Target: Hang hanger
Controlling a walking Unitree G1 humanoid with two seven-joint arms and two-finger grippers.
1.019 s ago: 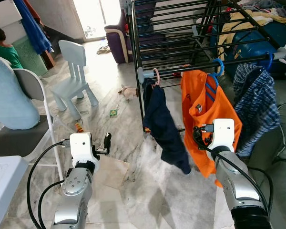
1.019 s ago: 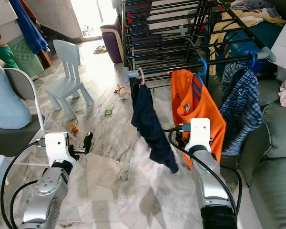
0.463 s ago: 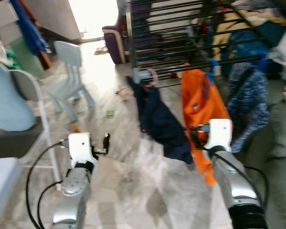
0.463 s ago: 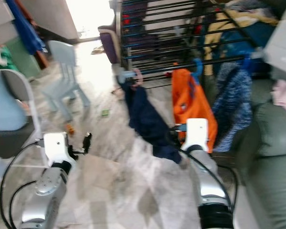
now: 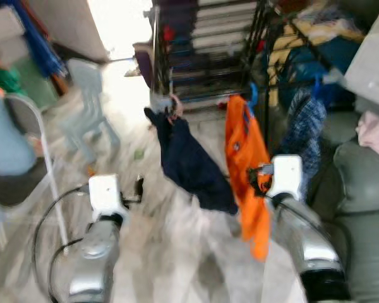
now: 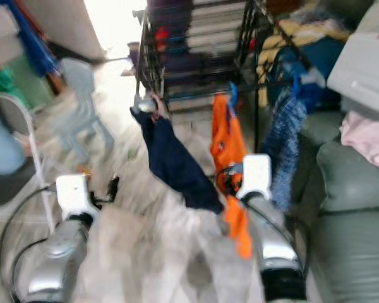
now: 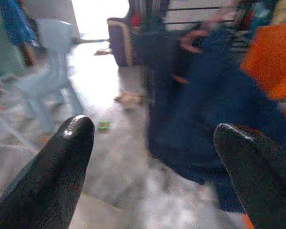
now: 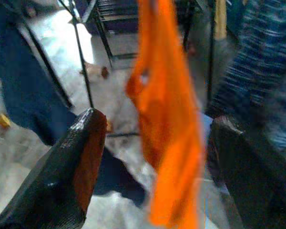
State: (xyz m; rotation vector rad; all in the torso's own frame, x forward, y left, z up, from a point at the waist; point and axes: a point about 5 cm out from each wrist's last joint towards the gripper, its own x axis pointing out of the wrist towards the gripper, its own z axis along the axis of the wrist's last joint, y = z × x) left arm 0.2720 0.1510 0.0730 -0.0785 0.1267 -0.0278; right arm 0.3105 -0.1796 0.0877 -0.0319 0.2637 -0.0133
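Head cam is pretty smeared right now, so bear with me. On my left, the left hand (image 7: pixel 152 181) is held out low in front of the body, pointing forward over the marble floor (image 5: pixel 177 252), fingers spread wide apart with nothing between them. Through its wrist cam I can see a pale kids' chair (image 7: pixel 52 62) and the dark navy garment (image 7: pixel 205 105) beyond the fingertips (image 7: pixel 71 143).

Moving right, that navy garment (image 5: pixel 189 161) hangs from a pinkish hanger (image 5: pixel 175 107) on the end of the black drying rack (image 5: pixel 202 57). Next to it the orange shirt (image 5: pixel 249 158) hangs on a blue hanger (image 5: pixel 251 95), hooked over the rack's rail. Then a blue plaid shirt (image 5: pixel 303 136) on another blue hanger, and a grey-green sofa (image 5: pixel 366 208) at the far right with something pink on it.

The right hand (image 8: pixel 152 171) is raised to mid-height right at the orange shirt (image 8: pixel 171 119), fingers wide apart. The shirt hangs in line with the gap; whether it's touching either finger, I can't tell.

Can't read any labels or writing, too blurry.
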